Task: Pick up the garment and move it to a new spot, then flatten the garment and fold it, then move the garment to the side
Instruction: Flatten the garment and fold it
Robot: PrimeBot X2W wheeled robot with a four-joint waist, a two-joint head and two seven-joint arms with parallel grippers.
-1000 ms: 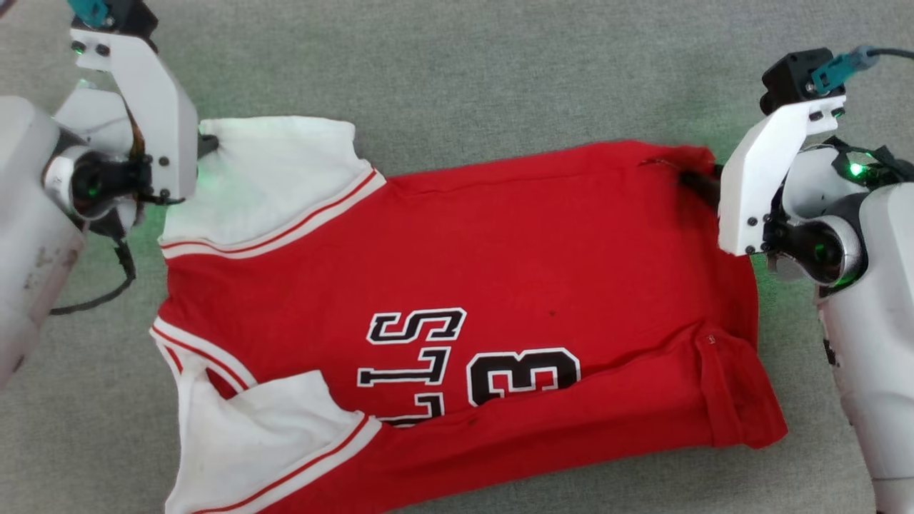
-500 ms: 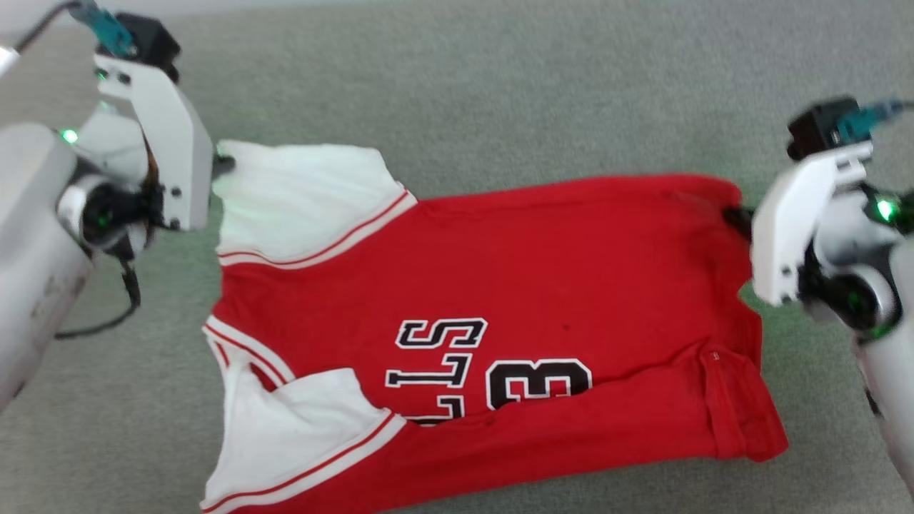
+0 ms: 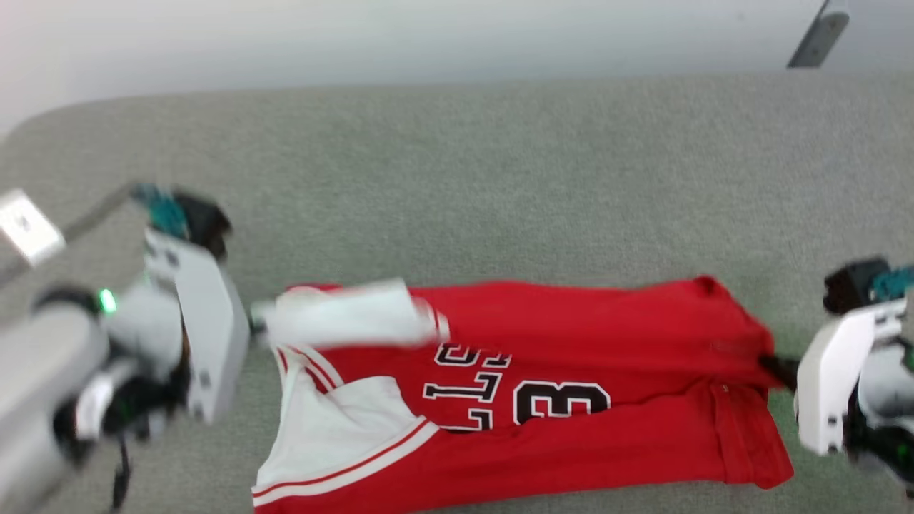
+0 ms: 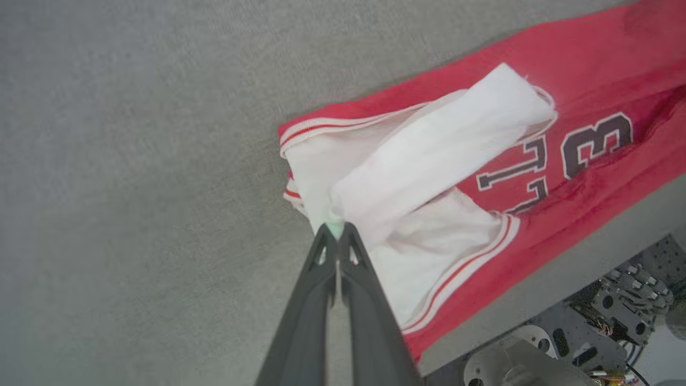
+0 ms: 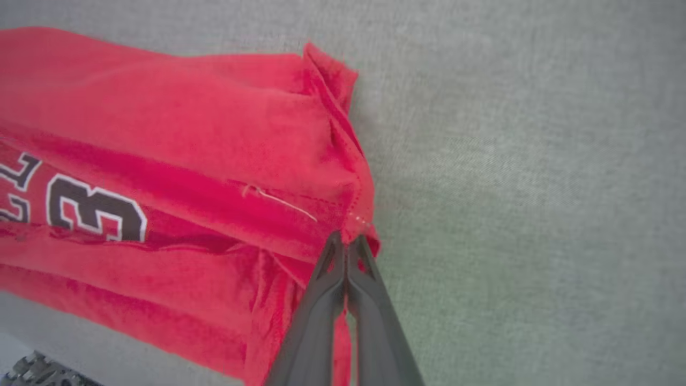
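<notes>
The red jersey (image 3: 593, 335) lies on the grey worktop (image 3: 500, 178), long axis side to side between both arms. Left end effector (image 4: 335, 231) is clamped on its far white sleeve (image 4: 445, 139), right end effector (image 5: 347, 240) pinches the red hem edge (image 5: 356, 214); the near edge lies toward the robot from both

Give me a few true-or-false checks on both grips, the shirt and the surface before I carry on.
1. The left end effector is shut on the garment's white sleeve. True.
2. The right end effector is open, clear of the garment. False: it is shut on a red edge.
3. A black "3" shows on the garment. True.
4. The garment lies on a wooden floor. False: it lies on a gray fabric surface.
</notes>
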